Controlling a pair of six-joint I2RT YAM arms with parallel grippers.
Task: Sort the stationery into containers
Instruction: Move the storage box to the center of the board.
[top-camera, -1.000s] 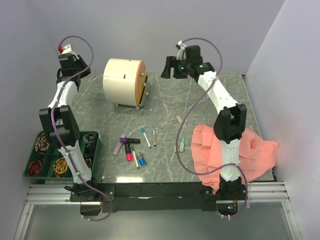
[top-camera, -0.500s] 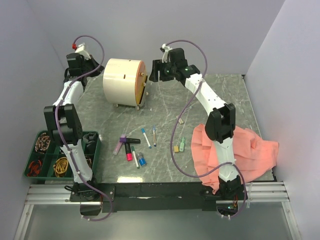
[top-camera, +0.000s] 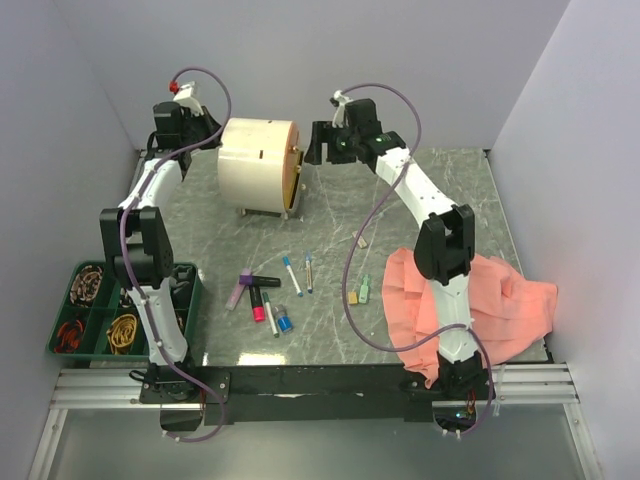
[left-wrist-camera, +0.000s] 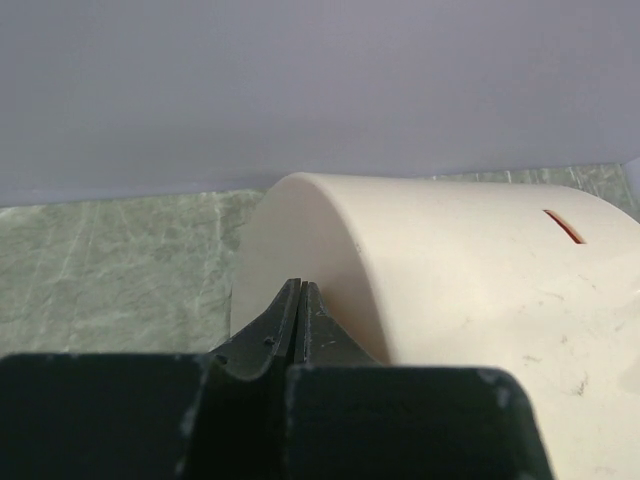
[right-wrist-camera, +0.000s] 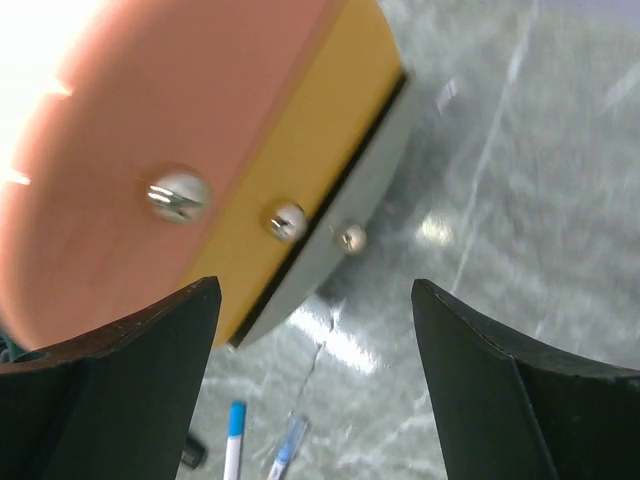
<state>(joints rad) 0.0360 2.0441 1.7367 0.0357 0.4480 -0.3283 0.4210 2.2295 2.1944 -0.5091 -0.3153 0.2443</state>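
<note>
The containers are yellow-orange drawers (top-camera: 293, 178) with small knobs (right-wrist-camera: 286, 220) in the front of a cream drum cabinet (top-camera: 256, 163). My left gripper (top-camera: 211, 140) is shut on nothing, its tips (left-wrist-camera: 300, 287) against the cabinet's rear end (left-wrist-camera: 300, 240). My right gripper (top-camera: 314, 150) hangs open just in front of the drawer face (right-wrist-camera: 300, 140), and nothing lies between its fingers (right-wrist-camera: 150, 350). The stationery lies on the table: a purple marker (top-camera: 240, 288), a black-and-pink marker (top-camera: 258, 303), blue-capped white pens (top-camera: 291, 275), tan erasers (top-camera: 352, 297) and a green piece (top-camera: 365, 291).
A salmon-pink cloth (top-camera: 500, 305) covers the table's near right corner around the right arm's base. A green tray (top-camera: 187, 272) of small items sits at the near left by the left arm. Grey walls close in the back and both sides.
My left gripper has shut and swung right against the cabinet's back. The cabinet has shifted a little to the right. My right gripper has come left up to the drawer front.
</note>
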